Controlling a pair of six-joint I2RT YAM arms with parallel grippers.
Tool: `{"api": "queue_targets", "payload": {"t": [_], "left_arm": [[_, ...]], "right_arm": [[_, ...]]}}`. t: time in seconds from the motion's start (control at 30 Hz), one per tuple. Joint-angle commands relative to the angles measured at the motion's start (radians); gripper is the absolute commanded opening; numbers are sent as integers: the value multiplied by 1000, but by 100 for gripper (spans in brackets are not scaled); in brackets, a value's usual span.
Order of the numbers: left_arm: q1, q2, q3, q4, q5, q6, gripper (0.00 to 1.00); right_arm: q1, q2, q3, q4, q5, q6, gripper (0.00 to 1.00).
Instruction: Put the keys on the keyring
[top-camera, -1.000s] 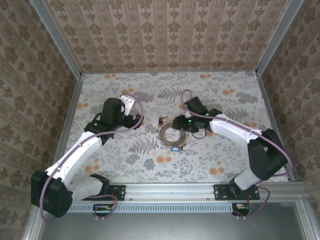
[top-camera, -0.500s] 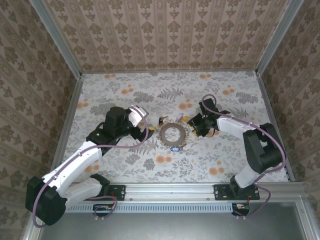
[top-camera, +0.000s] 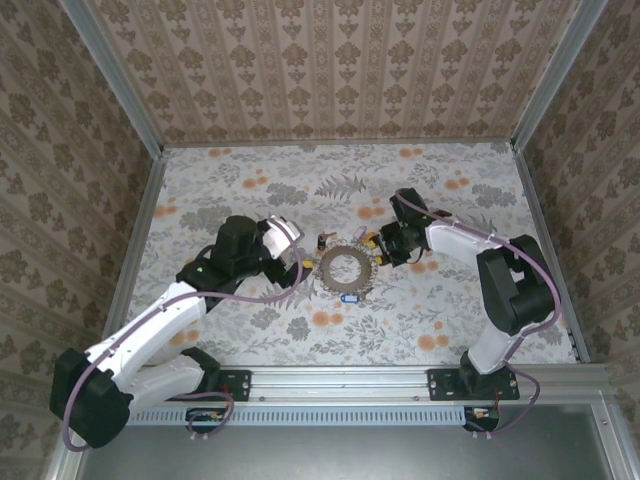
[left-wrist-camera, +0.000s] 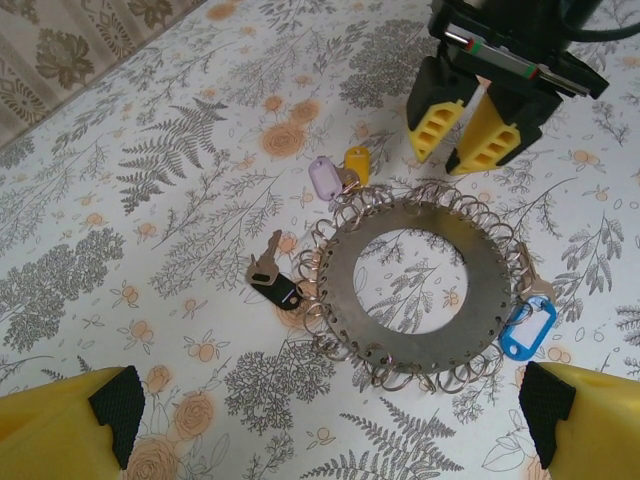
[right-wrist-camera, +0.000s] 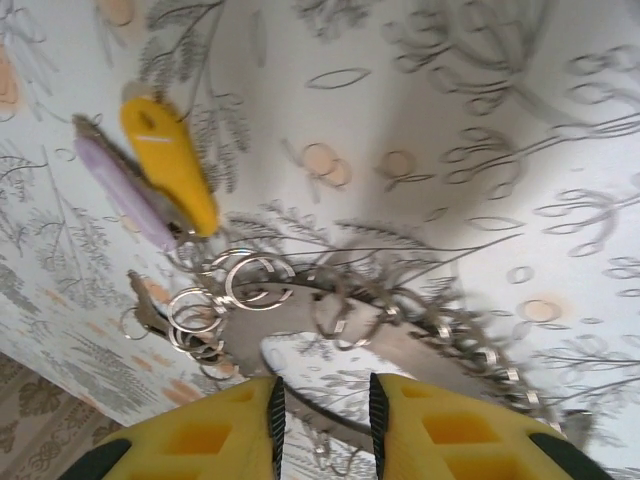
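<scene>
A flat grey metal keyring (top-camera: 327, 266) (left-wrist-camera: 400, 368) (right-wrist-camera: 400, 345), edged with small wire loops, is lying flat near the middle of the floral-printed table (top-camera: 420, 320). A tiny key with a black head (top-camera: 322, 240) (left-wrist-camera: 274, 284) is resting against the ring's far-left rim (whether it is threaded through a loop is not clear). A brassy key with a blue tag (top-camera: 349, 297) (left-wrist-camera: 527, 331) is lying at the rim facing the table's near edge. 2 more tags, 1 yellow (left-wrist-camera: 356, 164) (right-wrist-camera: 172, 162) and 1 lilac (left-wrist-camera: 322, 178) (right-wrist-camera: 128, 192), are sitting side by side at the far-right rim.

The left gripper (top-camera: 300, 262) (left-wrist-camera: 320, 425) is hovering just left of the ring, its yellow fingers spread wide and holding nothing. The right gripper (top-camera: 385, 246) (left-wrist-camera: 463, 138) (right-wrist-camera: 322, 420) is pointing down at the ring's right rim, beside the 2 tags, its fingers standing a narrow gap apart.
</scene>
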Motion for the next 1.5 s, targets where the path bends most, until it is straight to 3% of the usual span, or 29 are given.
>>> {"api": "queue_targets", "payload": {"t": [0.0,0.3,1.3,1.47], "left_arm": [[-7,11,26,-12,10,22,100],[-7,13,30,-21,0,40,99],[-7,13,37,-40,-4,56,99],[-7,14,37,-41,-5,59,99]], "right_arm": [[32,41,13,-93,11,137,30],[33,4,12,-223,166,184,29],[38,96,53,-112,131,318,26],[38,102,48,-85,124,317,18]]}}
